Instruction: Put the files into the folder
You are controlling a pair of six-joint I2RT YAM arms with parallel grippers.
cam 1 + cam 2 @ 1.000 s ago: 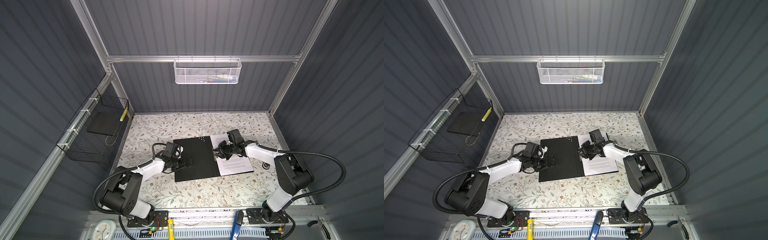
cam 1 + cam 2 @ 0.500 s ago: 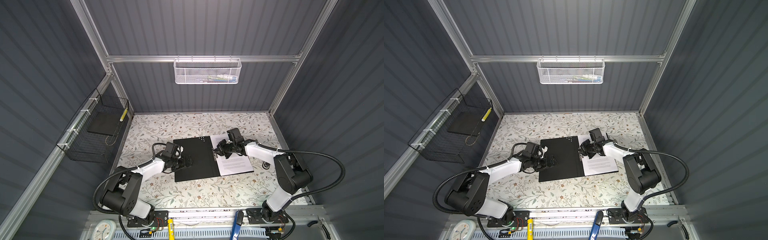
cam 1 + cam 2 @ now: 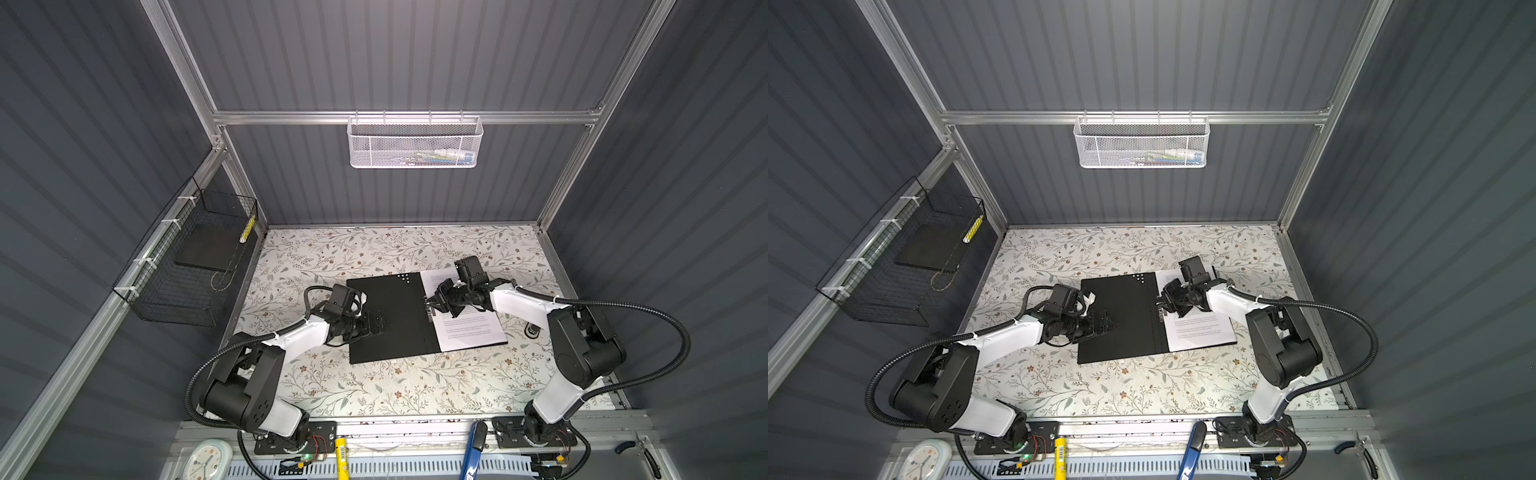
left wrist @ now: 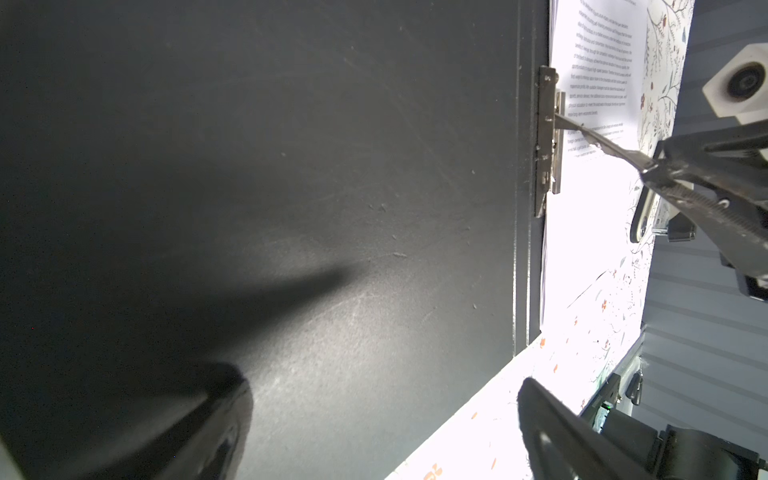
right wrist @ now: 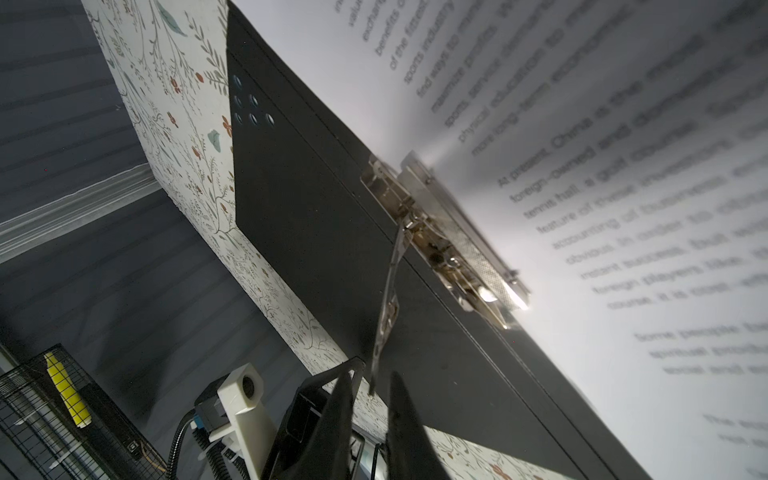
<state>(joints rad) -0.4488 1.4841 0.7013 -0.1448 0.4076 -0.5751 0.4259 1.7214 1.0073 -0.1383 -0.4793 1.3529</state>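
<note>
The left gripper (image 3: 380, 322) is held wide over the open folder (image 3: 395, 336); its clip lever (image 5: 386, 299) is flanked by the narrow right gripper (image 5: 370, 372), grip unclear.

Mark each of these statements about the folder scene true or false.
1. The folder lies open, black inside up. True.
2. The papers lie on the flap under the left gripper. False: they lie on the other flap, by the clip.
3. The left gripper is shut. False: it is wide open over the bare flap.
4. The clip lever stands raised between the right gripper's fingers. True.
</note>
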